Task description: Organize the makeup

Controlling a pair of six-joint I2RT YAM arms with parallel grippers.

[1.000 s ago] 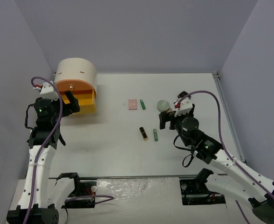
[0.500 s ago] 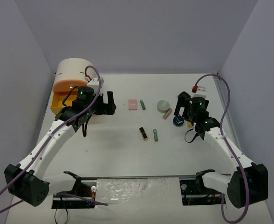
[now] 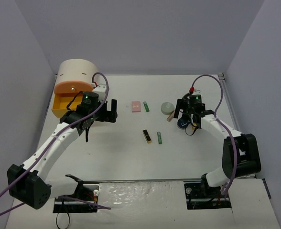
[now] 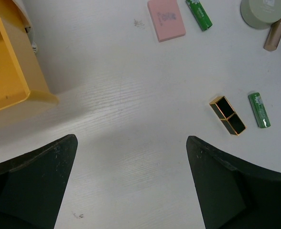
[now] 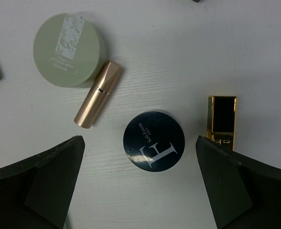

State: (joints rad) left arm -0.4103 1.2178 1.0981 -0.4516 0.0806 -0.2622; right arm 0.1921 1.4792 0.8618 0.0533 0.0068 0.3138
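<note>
The left gripper [image 3: 110,110] hangs over the table [image 3: 116,157] with its jaws spread wide and nothing between them, beside the yellow drawer [image 3: 64,106] that stands out of the cream box [image 3: 78,75]. The right gripper [image 3: 185,115] is just as wide apart and also empty, poised above the blue compact [image 5: 153,141]. The makeup lies loose on the table between the arms. A pink compact [image 3: 136,106] and a green tube [image 3: 146,107] sit side by side at the back. Right of them lies the sage compact [image 5: 69,50], with a rose tube [image 5: 97,94] tilted just beside it. The blue compact lies near that tube, apart from it. A gold-black tube [image 5: 221,119] lies close on the compact's other side. Nearer the middle, a second gold-black tube [image 3: 147,136] and a second green tube [image 3: 159,138] lie near each other, not touching.
</note>
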